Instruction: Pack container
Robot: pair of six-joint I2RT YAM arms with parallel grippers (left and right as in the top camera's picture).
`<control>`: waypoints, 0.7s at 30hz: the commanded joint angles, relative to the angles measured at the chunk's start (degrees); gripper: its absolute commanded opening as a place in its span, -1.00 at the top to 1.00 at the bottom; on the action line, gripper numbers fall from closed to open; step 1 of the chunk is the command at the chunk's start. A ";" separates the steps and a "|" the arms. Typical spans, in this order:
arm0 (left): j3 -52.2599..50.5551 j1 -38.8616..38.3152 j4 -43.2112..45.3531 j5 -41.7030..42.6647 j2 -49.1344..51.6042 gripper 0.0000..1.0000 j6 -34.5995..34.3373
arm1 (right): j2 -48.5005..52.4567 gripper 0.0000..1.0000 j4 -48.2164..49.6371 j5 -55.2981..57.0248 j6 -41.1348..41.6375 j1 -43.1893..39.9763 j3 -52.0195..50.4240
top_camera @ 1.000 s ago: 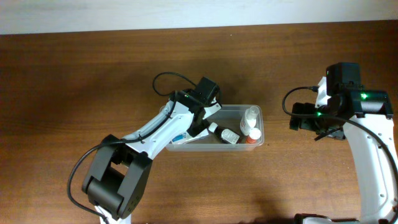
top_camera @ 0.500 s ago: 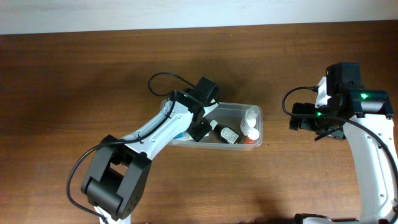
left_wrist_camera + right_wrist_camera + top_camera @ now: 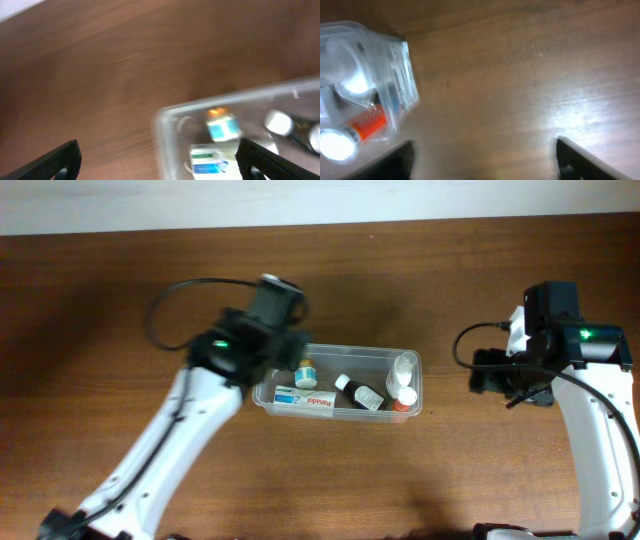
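Hovering over the left end of the container mid-counter, I have my left tool released and empty, clear of the box and bottles inside. My right tool, also released, hangs beside its right end, out of the way.

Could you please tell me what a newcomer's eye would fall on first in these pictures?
The clear container in the middle of the brown table draws the eye first, with a white-and-blue box and several small bottles lying inside. On either side, the left gripper hovers open by its left end and the right gripper hangs open above bare wood to its right.
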 commanded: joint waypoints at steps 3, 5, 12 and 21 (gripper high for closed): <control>-0.11 13.84 -1.46 10.34 -3.48 -0.99 -6.69 | -1.79 0.61 -5.44 -0.98 -1.01 0.00 -0.07; -0.11 18.47 -2.03 12.96 -3.45 -0.99 -6.67 | -5.16 0.63 -7.30 -4.52 -4.15 2.23 -0.52; -0.11 22.60 -2.19 13.16 -3.45 -0.99 -6.67 | -14.01 0.64 -4.96 -8.20 -0.26 18.75 -7.56; -0.11 22.53 -2.51 13.18 -3.45 -0.99 -6.67 | -11.61 0.63 12.59 -8.02 3.87 33.75 -21.24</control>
